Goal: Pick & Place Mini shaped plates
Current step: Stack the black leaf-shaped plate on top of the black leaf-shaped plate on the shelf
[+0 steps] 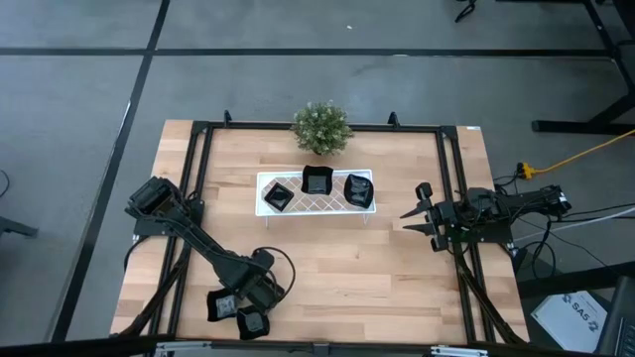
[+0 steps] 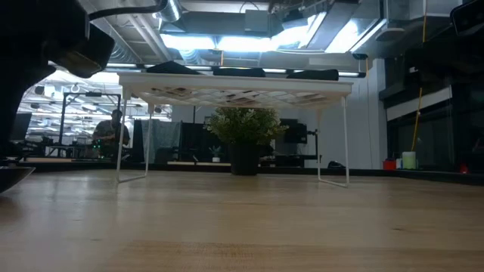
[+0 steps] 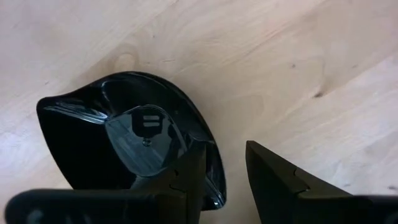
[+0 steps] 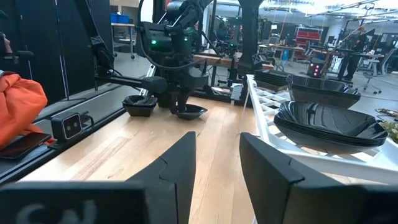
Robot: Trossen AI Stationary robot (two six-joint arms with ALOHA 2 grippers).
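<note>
Down at the counter's point(image 1: 397, 268) seven o'clock corner, the left claw point(image 1: 260, 315) reaches for the rim of one mini shaped plate point(image 3: 130, 149), with another plate point(image 1: 220, 304) just beside it. That glossy rim looks slippery; a thin edge grip could let it twist or drop. Three stacks of plates sit on the white tray point(image 1: 266, 180) toward twelve. The right claw point(image 1: 412, 216) waits spread at three o'clock.
</note>
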